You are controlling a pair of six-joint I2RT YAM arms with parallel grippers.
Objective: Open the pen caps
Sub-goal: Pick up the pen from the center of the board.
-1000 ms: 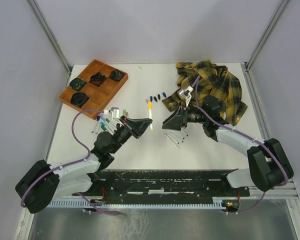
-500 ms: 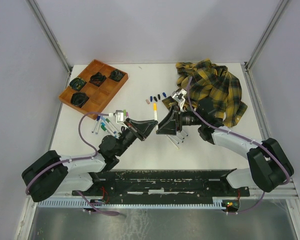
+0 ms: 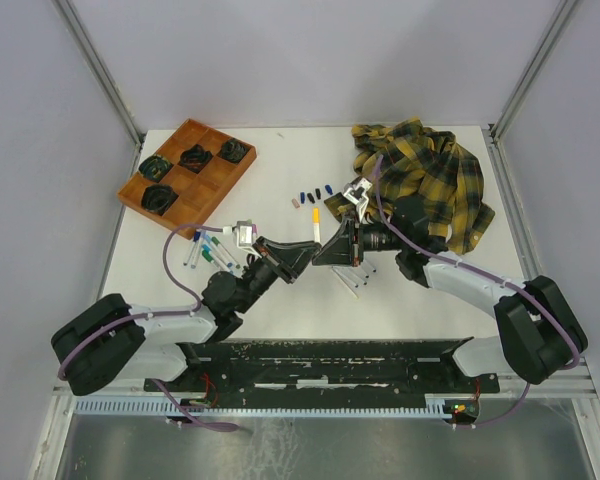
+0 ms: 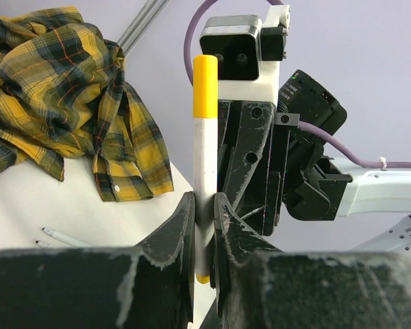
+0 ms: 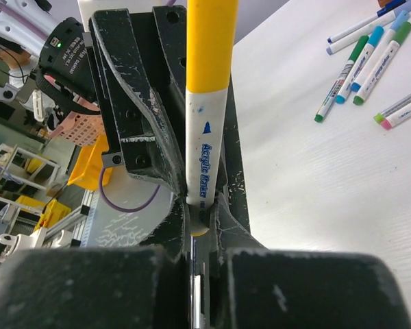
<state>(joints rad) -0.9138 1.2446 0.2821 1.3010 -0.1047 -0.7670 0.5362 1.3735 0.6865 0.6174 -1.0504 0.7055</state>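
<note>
The top view looks down from above and behind the arm bases, far enough to take in the whole bench [image 3: 280, 160]; the left wrist view sits close behind its own fingers [image 4: 178, 233], facing the right wrist camera [image 4: 229, 44] and the plaid shirt [image 4: 55, 82]; the right wrist view looks along its fingers [image 5: 226, 219] the opposite way, toward the loose markers [image 5: 359, 62]; all three share the yellow-capped marker [image 3: 316, 222] [image 4: 205, 171] [image 5: 205, 137].

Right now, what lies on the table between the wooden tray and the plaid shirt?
A short row of loose pen caps, mostly dark blue, lies between the wooden tray and the plaid shirt, nearer the shirt. The top view shows it.
</note>
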